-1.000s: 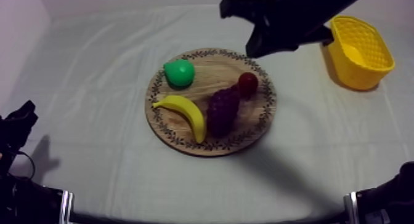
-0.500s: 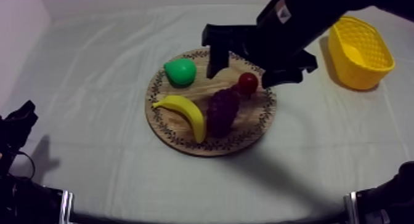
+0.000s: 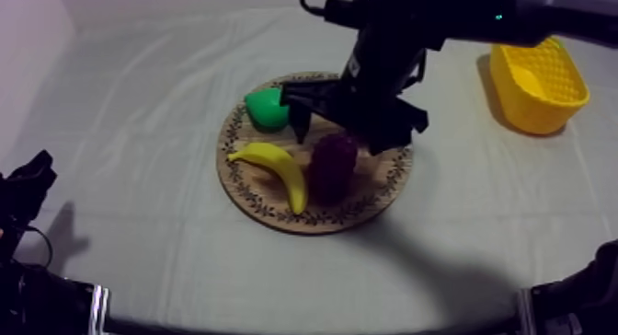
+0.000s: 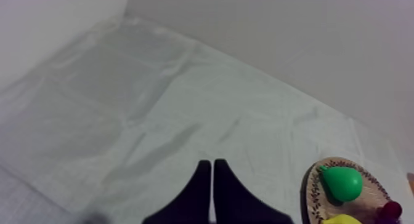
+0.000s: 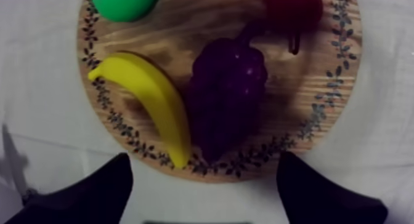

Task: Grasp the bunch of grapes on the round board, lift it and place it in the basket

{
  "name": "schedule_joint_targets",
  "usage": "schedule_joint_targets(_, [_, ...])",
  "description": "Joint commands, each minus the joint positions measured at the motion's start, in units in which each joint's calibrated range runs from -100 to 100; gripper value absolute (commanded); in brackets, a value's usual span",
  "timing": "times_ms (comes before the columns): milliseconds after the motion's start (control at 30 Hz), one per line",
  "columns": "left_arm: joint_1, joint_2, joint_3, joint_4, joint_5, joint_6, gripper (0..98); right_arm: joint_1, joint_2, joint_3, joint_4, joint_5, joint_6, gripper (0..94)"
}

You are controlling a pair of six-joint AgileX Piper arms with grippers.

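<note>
**Right gripper spread over the grapes, left arm parked**

At the table's left side my left gripper (image 4: 212, 171) is clenched on nothing. Its two fingers lie pressed into a narrow wedge above the grey-white cloth (image 3: 129, 109), well apart from the work.

From above, the round wooden board (image 3: 276, 213) sits mid-table. The pear (image 3: 267, 109) lies at its 10 o'clock and the banana (image 3: 276, 166) curves from 9 toward 6 o'clock. The bunch of grapes (image 3: 331, 164) rests on the wood just right of the banana, a little toward 5 o'clock of the board's centre. I cannot tell whether the bunch and the banana touch. The small red fruit (image 5: 294, 8) lies off the bunch's stem end, toward 1 o'clock.

My right gripper (image 3: 352, 127) hangs over the board, released, its fingers wide apart with nothing between them. In the right wrist view one finger stands on the banana's side and the other beyond the bunch's far flank. The grapes lie between their lines and ahead of the tips. The bunch's long axis runs from about 1 to 7 o'clock, so the open gap lies across its narrow width. I judge that a descent over the bunch should let the fingers close on its flanks. The tight spot is the banana side, where the finger has little room.

The yellow basket (image 3: 538, 76) stands at 2 o'clock from the board, near the table's right edge. My right arm is the nearer one to both the grapes and the basket. The bunch is not yet gripped.
</note>
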Motion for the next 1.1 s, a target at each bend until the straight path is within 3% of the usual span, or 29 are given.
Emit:
schedule_joint_targets(0, [-0.03,0.05,0.00,0.01,-0.01,0.01,0.1,0.18,3.08,-0.29,0.16,-0.77,-0.03,91.3])
schedule_joint_targets(467, [-0.03,0.05,0.00,0.01,-0.01,0.01,0.1,1.76,16.49,-6.56,1.07,-3.55,-0.02,91.5])
schedule_joint_targets(633, [-0.03,0.05,0.00,0.01,-0.01,0.01,0.1,1.63,18.20,-7.11,1.57,-4.46,-0.06,86.4])
schedule_joint_targets(700, [-0.03,0.05,0.00,0.01,-0.01,0.01,0.1,1.57,18.61,-7.32,1.84,-4.69,-0.08,81.7])
schedule_joint_targets(900, [-0.03,0.05,0.00,0.01,-0.01,0.01,0.1,0.54,18.69,-6.68,3.92,-5.78,-1.02,56.0])
schedule_joint_targets(1067, [-0.03,0.05,0.00,0.01,-0.01,0.01,0.1,-0.16,17.57,-5.48,4.94,-6.07,-1.62,46.3])
